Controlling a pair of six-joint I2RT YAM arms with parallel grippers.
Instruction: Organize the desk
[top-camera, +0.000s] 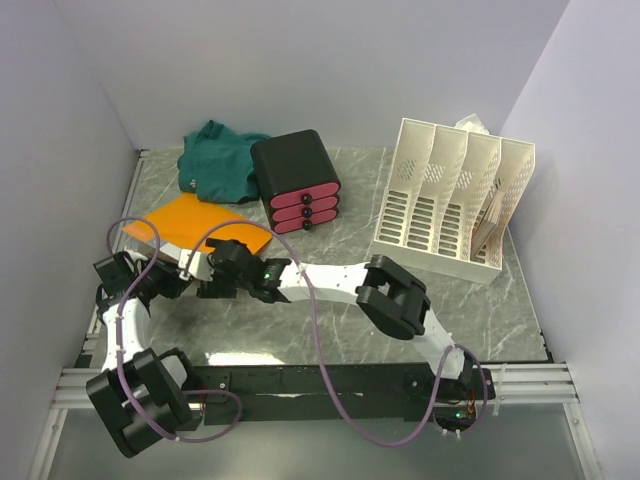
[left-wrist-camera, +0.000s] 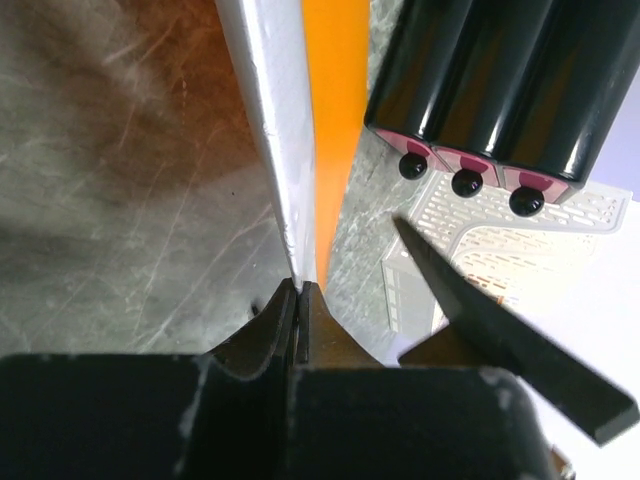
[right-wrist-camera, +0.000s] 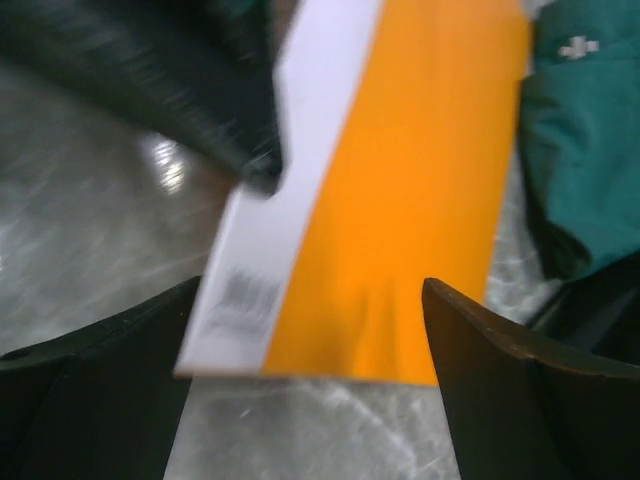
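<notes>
A flat orange folder with a white strip and a barcode lies tilted over the left of the grey-green marble desk. My left gripper is shut on the folder's near edge. In the left wrist view the jaws meet on that thin white and orange edge. My right gripper is beside it and open. In the right wrist view the orange folder has its lower edge between the wide-apart fingers, just above the desk.
A black drawer box with pink fronts stands at the back centre. A green cloth lies to its left, and a white slotted file rack holding papers stands at the back right. White walls close in both sides.
</notes>
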